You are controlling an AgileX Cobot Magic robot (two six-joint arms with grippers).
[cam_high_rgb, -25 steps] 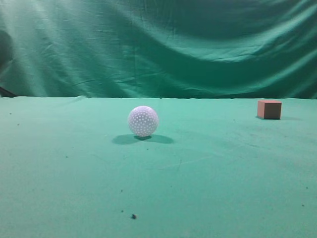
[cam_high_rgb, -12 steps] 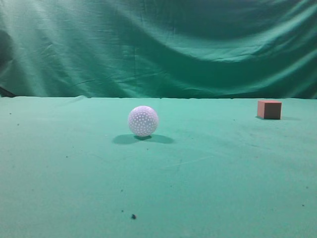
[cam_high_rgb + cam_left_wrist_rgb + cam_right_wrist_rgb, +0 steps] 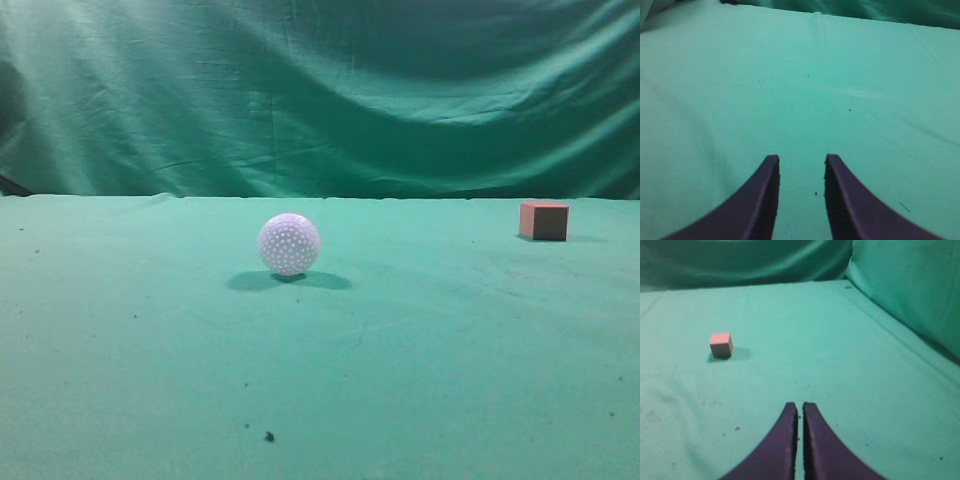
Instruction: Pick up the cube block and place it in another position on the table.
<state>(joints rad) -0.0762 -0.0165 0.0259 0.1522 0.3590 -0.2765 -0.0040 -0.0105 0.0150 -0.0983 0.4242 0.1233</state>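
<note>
Left tool point(image 3: 801, 172) released over bare worktop point(image 3: 150, 380); white ball point(image 3: 289, 244) mid-scene; cube block point(image 3: 544, 220) sits far right of the ball, untouched. Right tool point(image 3: 800, 412) clenched, empty. Cube looks light, rigid: you'd pinch two flat opposite faces

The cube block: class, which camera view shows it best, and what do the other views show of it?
The exterior view: the cube block stands sharp at object height on the table, far right. The right wrist view shows it smaller and softer, from above, ahead-left of the right gripper. The left wrist view misses it.
</note>
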